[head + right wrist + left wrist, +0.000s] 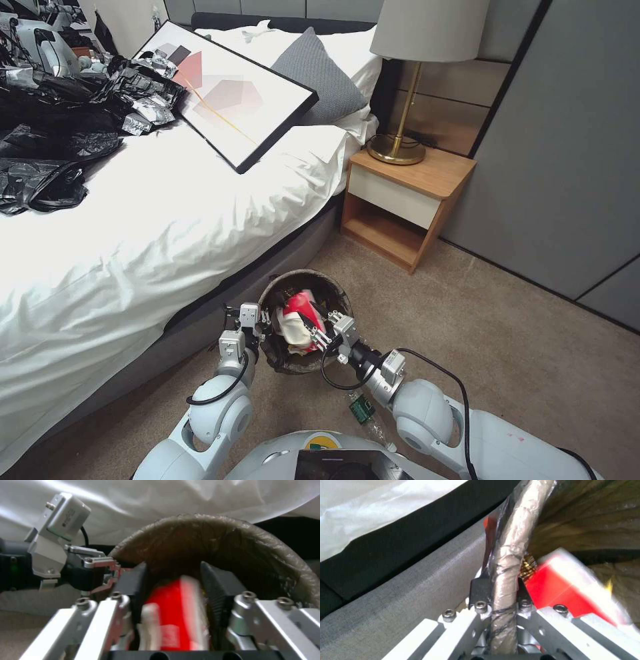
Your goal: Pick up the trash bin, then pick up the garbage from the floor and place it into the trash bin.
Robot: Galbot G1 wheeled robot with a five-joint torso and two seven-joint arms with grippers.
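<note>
The trash bin (pixel 333 288), round and lined with a dark bag, stands on the carpet beside the bed. My left gripper (pixel 255 321) is shut on its left rim (pixel 511 542), one finger inside and one outside. My right gripper (pixel 325 333) reaches over the bin's mouth from the right. Its fingers stand apart around a blurred red-and-white wrapper (pixel 173 615) that is dropping into the bin (pixel 253 555). The same wrapper (pixel 566 585) shows past the clamped rim. A green-labelled clear bottle (pixel 363 408) lies on the floor under my right forearm.
The bed (pixel 133 227) runs close along the left, carrying black plastic bags (pixel 60 133), a framed picture (pixel 227 93) and pillows. A wooden nightstand (pixel 407 200) with a lamp (pixel 407 80) stands ahead, and grey wall panels (pixel 567 167) close the right. Open carpet (pixel 520 347) lies to the right.
</note>
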